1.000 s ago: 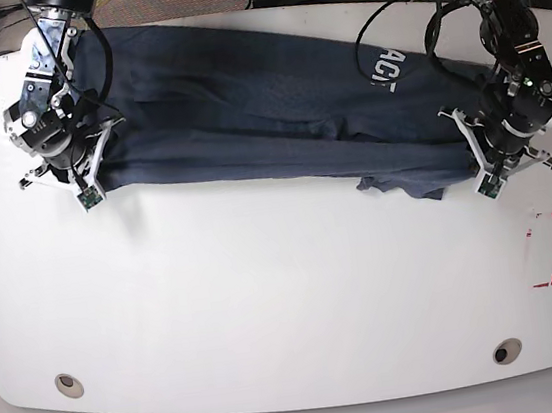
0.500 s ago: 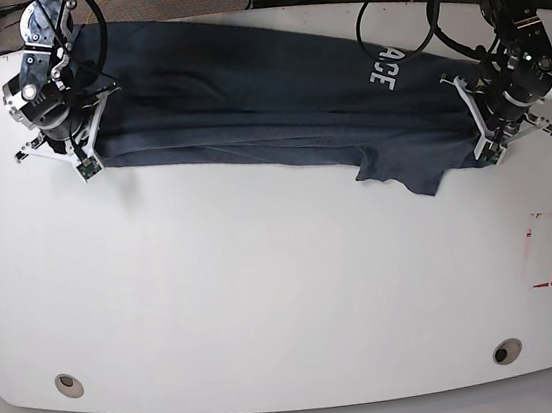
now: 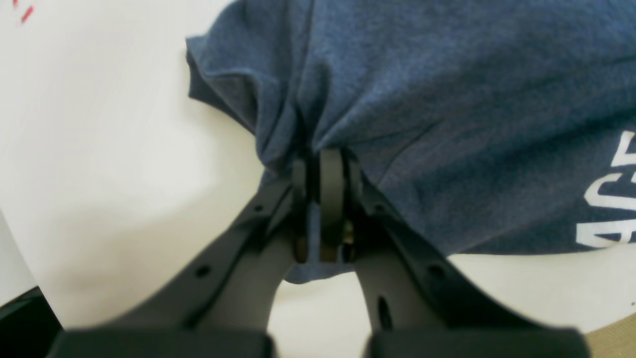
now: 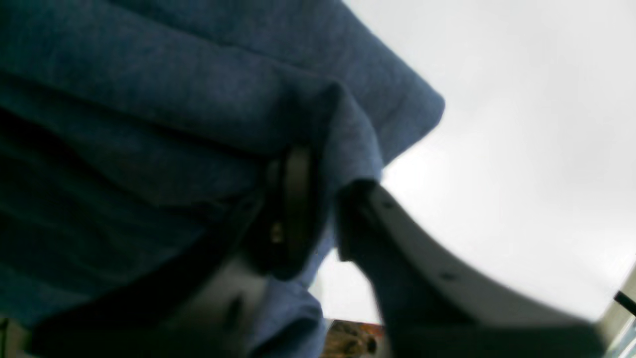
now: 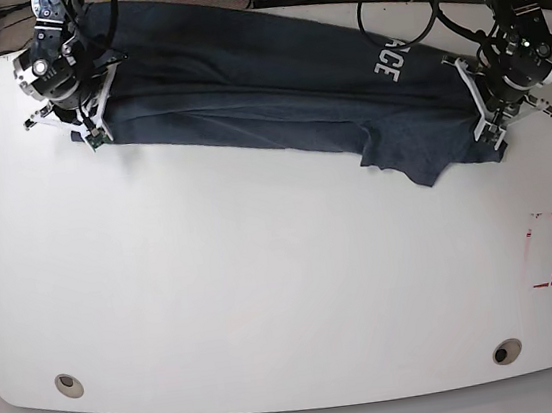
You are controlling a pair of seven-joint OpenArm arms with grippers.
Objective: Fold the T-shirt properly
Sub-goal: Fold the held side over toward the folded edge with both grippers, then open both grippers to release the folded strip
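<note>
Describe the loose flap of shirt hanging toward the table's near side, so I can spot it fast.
On the white table, the T-shirt stretches along the far edge between both arms. Below the white lettering, near the left gripper, one pointed flap juts out.

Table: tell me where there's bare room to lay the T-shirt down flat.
The table is bare across its whole near half, from the T-shirt down to the front edge, bordered by red marks at one side. The far strip is crowded: shirt stretched between both grippers.
</note>
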